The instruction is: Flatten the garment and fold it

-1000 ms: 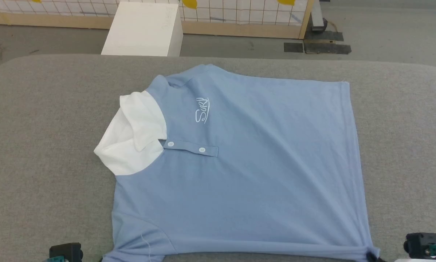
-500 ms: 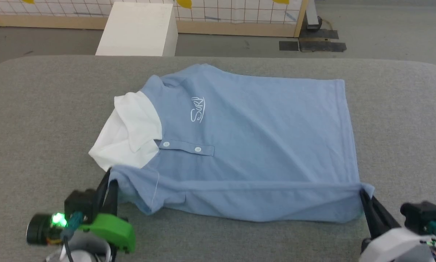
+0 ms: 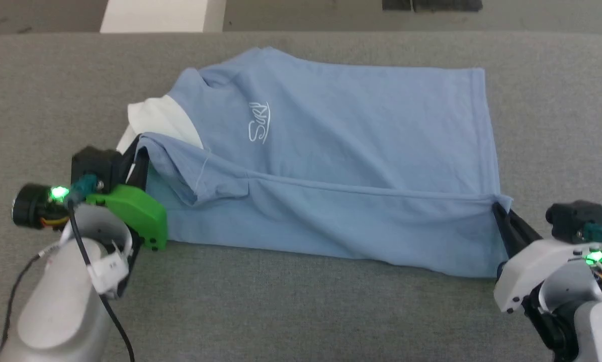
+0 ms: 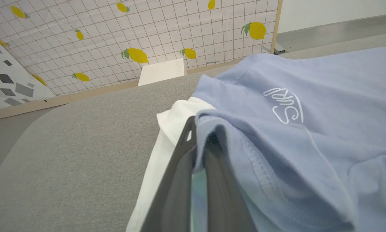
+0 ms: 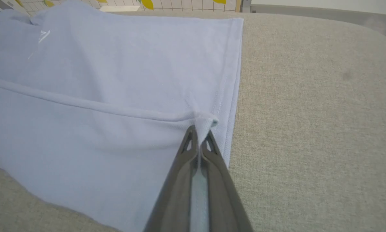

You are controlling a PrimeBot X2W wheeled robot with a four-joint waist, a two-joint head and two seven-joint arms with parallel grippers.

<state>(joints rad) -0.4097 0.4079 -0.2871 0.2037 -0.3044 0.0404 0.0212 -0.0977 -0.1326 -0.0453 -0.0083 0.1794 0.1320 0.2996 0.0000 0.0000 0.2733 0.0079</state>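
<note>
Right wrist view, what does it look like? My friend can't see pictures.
The right gripper pinches a corner of a light blue shirt, holding up a long fold across it. The shirt lies on a grey table, its hem running past the gripper.

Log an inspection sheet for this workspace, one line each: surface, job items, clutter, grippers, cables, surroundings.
Surface: grey fabric-covered table, flat, with rounded corners.
Job's things: light blue short-sleeved polo shirt, near edge lifted and folded towards the far side; white collar partly covered.
Clutter: nothing seen.
Grippers: left gripper shut on the shirt's collar-end edge; right gripper shut on its hem corner.
Cables: black cable along the left forearm, off the shirt.
Surroundings: white box, lemon-patterned grid panel, grey floor.
</note>
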